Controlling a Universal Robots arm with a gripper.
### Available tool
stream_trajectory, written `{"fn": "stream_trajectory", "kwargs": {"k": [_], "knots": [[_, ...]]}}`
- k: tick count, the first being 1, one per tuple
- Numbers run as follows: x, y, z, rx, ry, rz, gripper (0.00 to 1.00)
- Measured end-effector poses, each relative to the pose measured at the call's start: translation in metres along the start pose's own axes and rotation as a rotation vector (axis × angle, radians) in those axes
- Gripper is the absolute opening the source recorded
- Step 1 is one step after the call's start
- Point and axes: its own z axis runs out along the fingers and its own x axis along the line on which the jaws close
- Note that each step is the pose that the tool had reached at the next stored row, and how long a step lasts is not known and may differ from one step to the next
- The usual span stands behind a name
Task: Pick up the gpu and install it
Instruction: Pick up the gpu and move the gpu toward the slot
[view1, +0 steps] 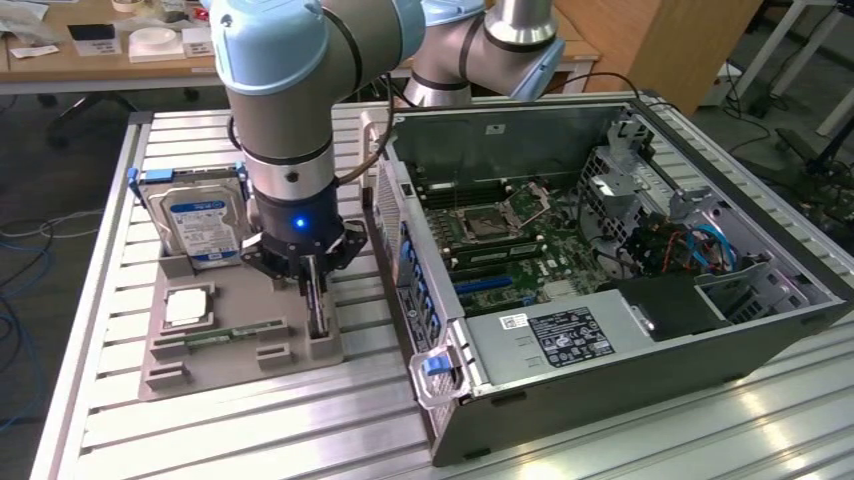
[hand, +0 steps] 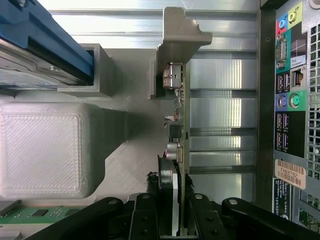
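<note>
Over on the slatted metal desk (view1: 174, 430), the gripper (view1: 314, 315) is down at the gpu (hand: 181, 125), which stands on edge in a gray tray (view1: 227, 370). The jaws sit either side of the card, and they're pinching it. In the exterior view the open computer case (view1: 667, 340) is at the tray's 3 o'clock. Cables (view1: 20, 240) litter the floor at 9, and there's wooden furniture (view1: 654, 40) at 12.

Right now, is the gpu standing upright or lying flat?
Upright, on its edge: the wrist view sees the gpu edge-on, and it stands in the grey tray under the gripper.
</note>
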Motion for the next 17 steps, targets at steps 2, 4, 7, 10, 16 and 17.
{"fn": "stream_trajectory", "kwargs": {"k": [2, 4, 7, 10, 16, 17], "knots": [[0.0, 0.0, 0.0, 0.0, 0.0, 0.0, 0.28], [0.0, 0.0001, -0.0007, -0.0002, -0.0001, 0.0, 0.28], [0.0, 0.0002, -0.005, 0.0, 0.0, 0.0, 0.28], [0.0, 0.0004, -0.0094, -0.002, 0.0001, 0.0, 0.28], [0.0, 0.0009, -0.0213, -0.004, 0.0003, 0.0, 0.28], [-0.001, 0.0009, -0.023, -0.0049, 0.0004, 0.0, 0.28]]}}
